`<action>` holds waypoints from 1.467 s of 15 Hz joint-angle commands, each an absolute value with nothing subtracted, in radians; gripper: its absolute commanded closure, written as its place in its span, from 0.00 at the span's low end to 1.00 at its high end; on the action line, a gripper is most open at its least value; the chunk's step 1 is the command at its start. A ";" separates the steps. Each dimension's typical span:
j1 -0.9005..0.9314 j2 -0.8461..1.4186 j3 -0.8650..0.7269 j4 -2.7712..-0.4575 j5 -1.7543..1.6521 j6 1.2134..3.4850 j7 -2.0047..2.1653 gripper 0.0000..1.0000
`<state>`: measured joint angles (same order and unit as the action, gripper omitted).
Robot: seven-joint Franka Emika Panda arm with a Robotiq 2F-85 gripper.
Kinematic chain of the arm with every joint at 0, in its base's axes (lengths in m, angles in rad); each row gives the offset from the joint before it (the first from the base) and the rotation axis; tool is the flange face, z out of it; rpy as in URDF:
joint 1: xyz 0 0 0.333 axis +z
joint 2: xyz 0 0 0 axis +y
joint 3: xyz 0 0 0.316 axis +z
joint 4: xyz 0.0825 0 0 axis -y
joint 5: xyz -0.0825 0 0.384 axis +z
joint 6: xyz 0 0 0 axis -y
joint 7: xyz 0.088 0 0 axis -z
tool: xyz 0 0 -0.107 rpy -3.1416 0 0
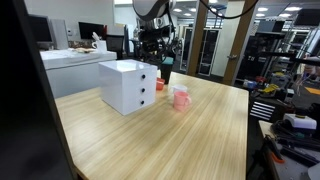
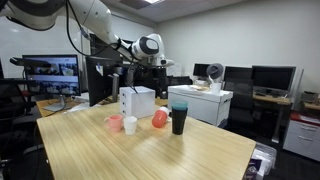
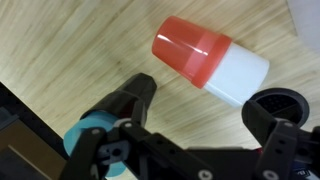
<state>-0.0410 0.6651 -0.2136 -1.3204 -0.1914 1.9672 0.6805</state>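
Observation:
My gripper (image 3: 205, 112) is open and empty, hanging above the wooden table (image 3: 90, 50). Just beyond its fingers a red cup (image 3: 190, 52) lies on its side, with a white cup (image 3: 240, 75) at its end; they touch. A black cup with a teal rim (image 3: 95, 135) stands by one finger. In both exterior views the gripper (image 1: 155, 55) (image 2: 150, 68) hovers over the red cup (image 2: 159, 118) (image 1: 160, 87) and the black cup (image 2: 179, 118) (image 1: 166, 75), next to a white drawer box (image 1: 127, 85) (image 2: 138, 102).
A pink cup (image 1: 181, 99) (image 2: 114, 123) and the white cup (image 2: 130, 125) stand on the table (image 1: 170, 135) near the box. Desks with monitors (image 2: 272, 78), shelves and office clutter surround the table.

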 commanded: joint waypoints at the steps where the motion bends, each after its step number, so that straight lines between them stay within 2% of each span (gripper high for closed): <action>1: -0.058 0.746 -0.206 -1.187 -0.149 1.944 0.681 0.00; 11: -0.081 0.964 -0.191 -0.888 -0.077 1.783 0.667 0.00; 18: -0.092 1.038 -0.187 -0.752 -0.086 1.628 0.666 0.00; 22: -0.092 1.080 -0.192 -0.696 -0.096 1.642 0.671 0.00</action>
